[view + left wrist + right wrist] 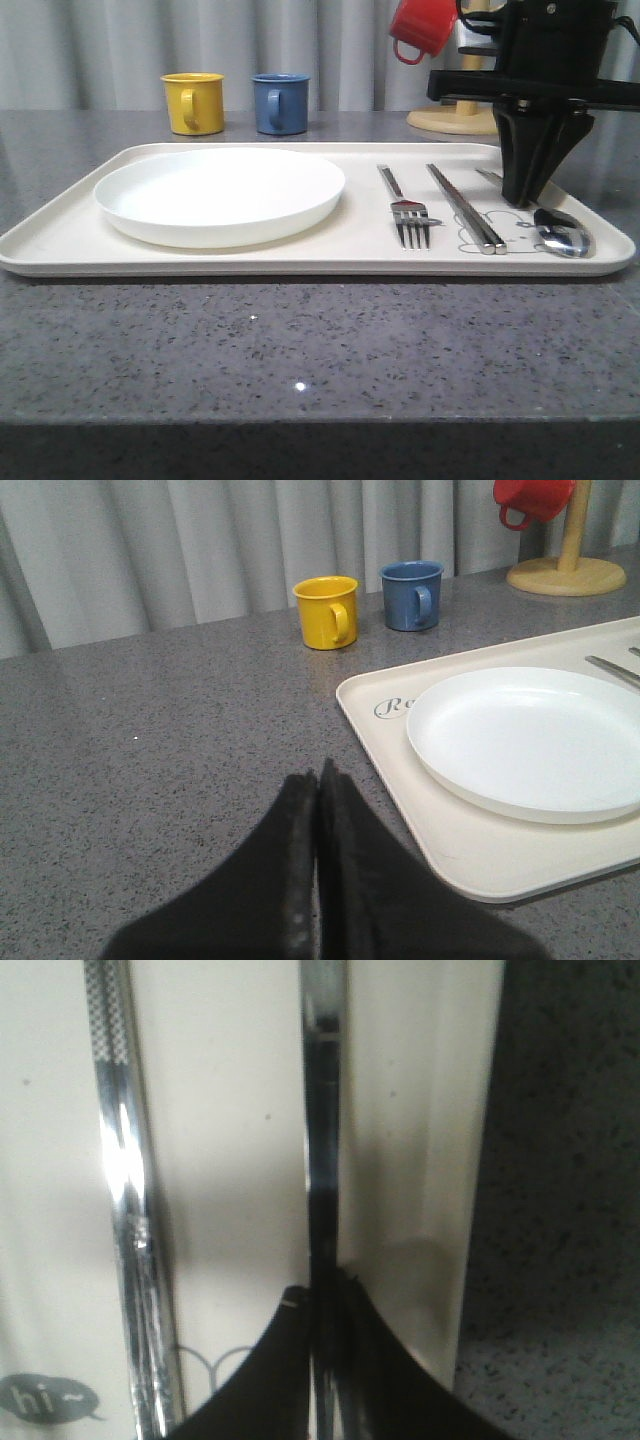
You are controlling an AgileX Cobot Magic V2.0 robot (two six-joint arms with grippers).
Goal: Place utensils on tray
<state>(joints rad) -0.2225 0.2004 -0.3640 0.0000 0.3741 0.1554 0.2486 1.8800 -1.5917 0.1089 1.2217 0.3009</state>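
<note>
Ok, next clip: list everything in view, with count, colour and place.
tray: 1, cream, on the grey table.
plate: 1, white, left part of the tray.
fork: 1, silver, on the tray right of the plate.
chopsticks: 1 pair, silver, right of the fork.
spoon: 1, silver, at the tray's right end.
mugs: yellow, blue, behind the tray; red, on a wooden stand.
left gripper: black, shut, over the table.
right gripper: black, shut on the spoon's handle.
</note>
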